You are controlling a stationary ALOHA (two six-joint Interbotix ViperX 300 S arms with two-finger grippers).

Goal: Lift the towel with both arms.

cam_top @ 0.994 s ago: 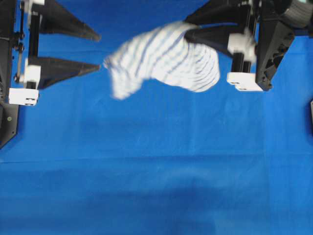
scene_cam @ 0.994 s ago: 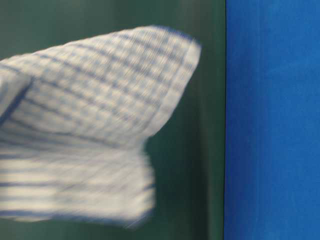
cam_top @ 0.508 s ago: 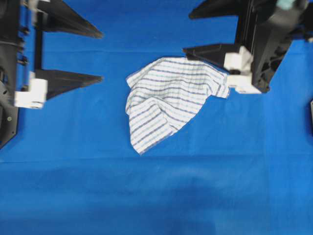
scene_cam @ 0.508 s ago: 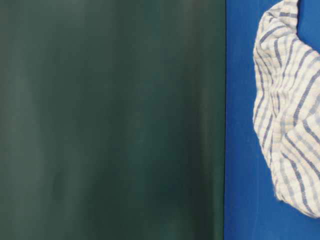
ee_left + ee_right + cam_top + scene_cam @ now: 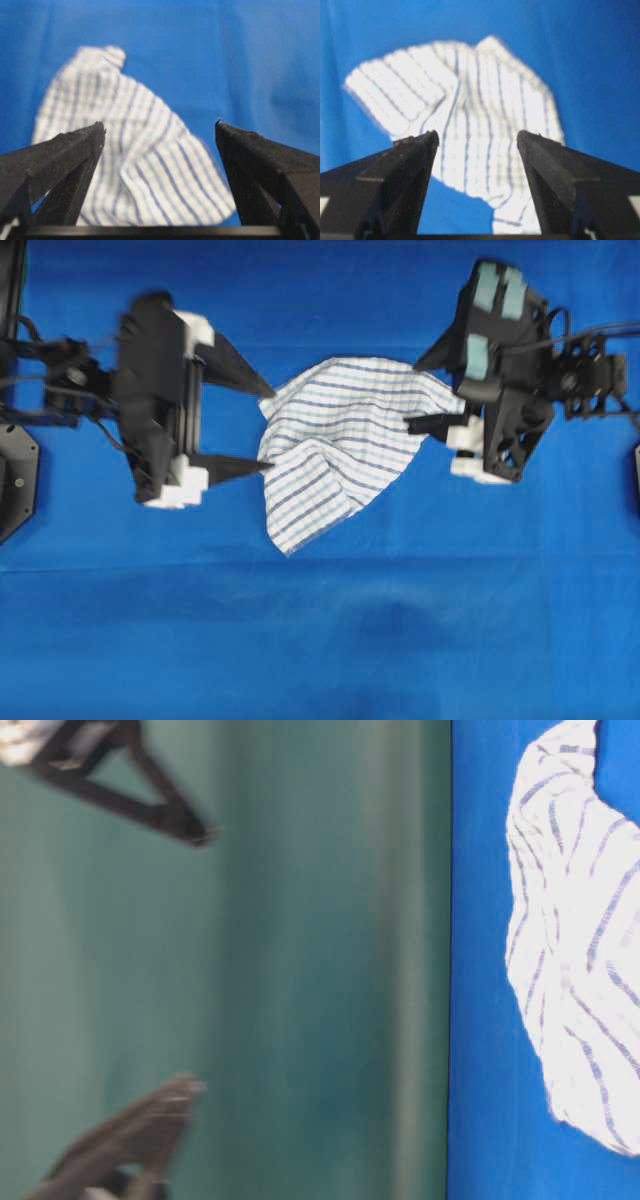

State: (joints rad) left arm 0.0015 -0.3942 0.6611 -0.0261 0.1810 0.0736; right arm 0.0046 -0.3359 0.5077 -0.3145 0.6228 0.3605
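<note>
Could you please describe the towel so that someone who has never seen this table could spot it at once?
Look at the blue table cover, then at the space between the two black arms. The towel lies crumpled there, the only pale thing on the blue: white cloth with thin blue-grey check stripes.

Lighting is bright and even. We see motion blur on both arms overhead, soft focus on the towel (image 5: 135, 165) in wrist views, and a faint shadow on the tabletop (image 5: 400, 625).

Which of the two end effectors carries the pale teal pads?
The right end effector, beside the towel; teal pads show on its housing. The left end effector shows only black and white.
</note>
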